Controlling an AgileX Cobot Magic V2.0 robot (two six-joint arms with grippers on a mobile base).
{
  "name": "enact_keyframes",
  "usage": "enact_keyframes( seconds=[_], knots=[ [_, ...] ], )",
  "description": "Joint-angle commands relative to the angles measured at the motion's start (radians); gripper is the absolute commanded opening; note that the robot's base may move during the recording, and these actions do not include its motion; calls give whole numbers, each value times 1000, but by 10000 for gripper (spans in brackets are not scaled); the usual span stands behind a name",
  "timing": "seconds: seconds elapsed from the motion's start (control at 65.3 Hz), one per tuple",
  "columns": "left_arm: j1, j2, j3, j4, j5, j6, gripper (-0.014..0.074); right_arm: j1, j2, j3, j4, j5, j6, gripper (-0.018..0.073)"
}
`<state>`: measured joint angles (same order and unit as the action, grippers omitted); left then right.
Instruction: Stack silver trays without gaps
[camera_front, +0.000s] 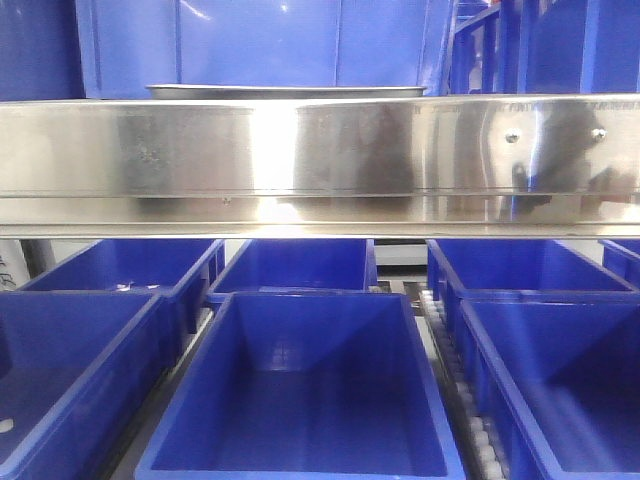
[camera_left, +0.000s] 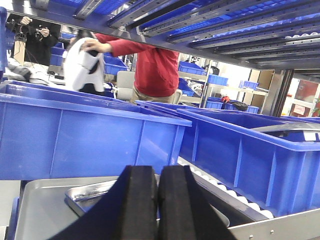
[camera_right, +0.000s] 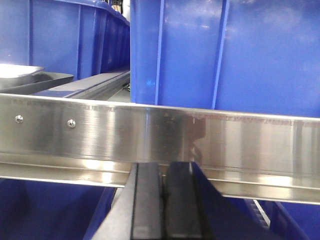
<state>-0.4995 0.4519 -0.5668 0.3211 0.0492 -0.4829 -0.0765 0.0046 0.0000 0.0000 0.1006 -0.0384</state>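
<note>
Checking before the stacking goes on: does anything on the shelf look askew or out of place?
Yes. In the left wrist view a smaller silver tray lies askew inside the larger silver tray, its rim at an angle to the big tray's edges, so they are not nested flush. The blue bins look orderly.

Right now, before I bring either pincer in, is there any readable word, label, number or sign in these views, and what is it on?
None can be read.
Long brushed-steel shelf rail: faint marks along its top edge at the right, too blurred to read.
Blue plastic bins: no visible labels.
Shiny silver trays: no markings visible.
</note>
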Motion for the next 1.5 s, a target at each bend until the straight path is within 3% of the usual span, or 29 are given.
enact_keyframes(
  seconds=[0.0,0.245,0.275,0.398,0.474,0.566,0.673,0.842,1.071,1.148,1.301,1.484],
  knots=[
    [-7,-8,2,4,-14,1,4,-3,-5,0,0,-26,1,-79],
    [20,-36,17,-10,-12,25,4,-3,-5,0,0,-26,1,-79],
    [44,-50,22,-60,-12,86,4,-3,-5,0,0,-26,1,-79],
    [174,-98,66,-351,-21,537,4,-3,-5,0,0,-26,1,-79],
    [271,-120,115,-426,-49,657,4,-3,-5,0,0,-26,1,-79],
    [388,-153,190,-422,-49,659,4,-3,-5,0,0,-26,1,-79],
    [483,-223,275,-431,10,651,4,-3,-5,0,0,-26,1,-79],
    [551,-388,401,-429,86,611,4,-3,-5,0,0,-26,1,-79],
    [533,-452,567,-432,30,602,4,-3,-5,0,0,-26,1,-79],
    [502,-452,567,-426,2,551,4,-3,-5,0,0,-26,1,-79],
    [433,-452,567,-357,12,549,4,-3,-5,0,0,-26,1,-79],
    [420,-452,567,-360,1,549,4,-3,-5,0,0,-26,1,-79]
  ],
)
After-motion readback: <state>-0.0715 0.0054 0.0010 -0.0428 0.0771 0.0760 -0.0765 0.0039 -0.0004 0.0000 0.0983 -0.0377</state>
